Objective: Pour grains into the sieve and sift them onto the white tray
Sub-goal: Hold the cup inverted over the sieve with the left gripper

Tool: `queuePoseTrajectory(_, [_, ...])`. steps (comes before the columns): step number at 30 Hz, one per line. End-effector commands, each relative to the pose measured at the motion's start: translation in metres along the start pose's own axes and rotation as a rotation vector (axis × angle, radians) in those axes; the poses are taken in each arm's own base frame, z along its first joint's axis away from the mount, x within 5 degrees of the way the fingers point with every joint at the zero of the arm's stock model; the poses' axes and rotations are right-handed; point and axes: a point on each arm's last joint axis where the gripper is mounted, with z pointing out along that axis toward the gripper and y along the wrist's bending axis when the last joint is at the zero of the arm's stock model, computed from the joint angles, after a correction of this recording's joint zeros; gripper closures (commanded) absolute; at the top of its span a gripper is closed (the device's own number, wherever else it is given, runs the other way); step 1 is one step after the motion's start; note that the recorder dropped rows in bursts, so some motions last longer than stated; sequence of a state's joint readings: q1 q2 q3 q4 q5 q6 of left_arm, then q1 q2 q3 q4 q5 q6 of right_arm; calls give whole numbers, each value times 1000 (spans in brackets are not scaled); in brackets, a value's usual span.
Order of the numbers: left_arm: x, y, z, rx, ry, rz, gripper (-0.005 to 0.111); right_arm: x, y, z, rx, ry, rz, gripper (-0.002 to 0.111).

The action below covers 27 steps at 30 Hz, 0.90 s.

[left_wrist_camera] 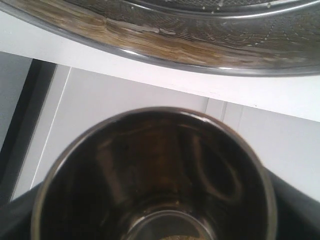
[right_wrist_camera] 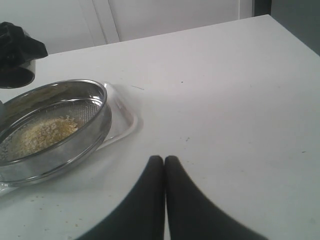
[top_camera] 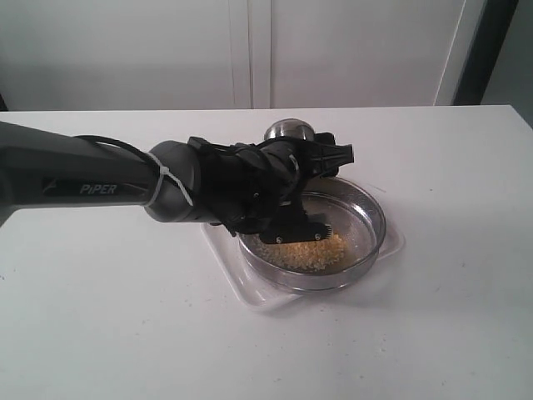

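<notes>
Two end effectors are in view, in quite different states. The left end effector, matte black plastic on a smooth grey arm, has its jaws spread wide and clamped around a small steel cup. The cup is tipped over above the sieve, so its polished, domed base faces upward. In the left wrist view the cup's dark, mirror-like interior fills much of the lower half of the frame, with the sieve's curved steel wall close beyond its lip.

The right end effector hangs over bare table, well apart from the sieve. Its two tapered black fingers are pressed flat together and hold nothing.

The grains lie inside the sieve as a low, loose, golden-yellow heap on the fine woven mesh, on the side near the left arm. The sieve is round and shallow, with a bright steel band for a rim. It sits in the white tray, a glossy rectangle with rounded corners and a low lip, on the matte white table.
</notes>
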<state>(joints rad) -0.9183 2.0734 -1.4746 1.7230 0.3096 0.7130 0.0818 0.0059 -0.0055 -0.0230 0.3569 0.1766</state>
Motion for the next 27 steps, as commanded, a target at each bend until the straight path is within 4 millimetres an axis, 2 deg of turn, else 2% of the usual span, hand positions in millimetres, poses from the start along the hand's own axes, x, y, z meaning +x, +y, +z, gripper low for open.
queuePoseTrajectory(1, [4, 3, -3, -17, 13, 13, 107, 0, 0, 0, 0, -15, 0, 108])
queuePoseTrajectory(27, [3, 4, -2, -32, -6, -28, 107, 0, 0, 0, 0, -15, 23, 108])
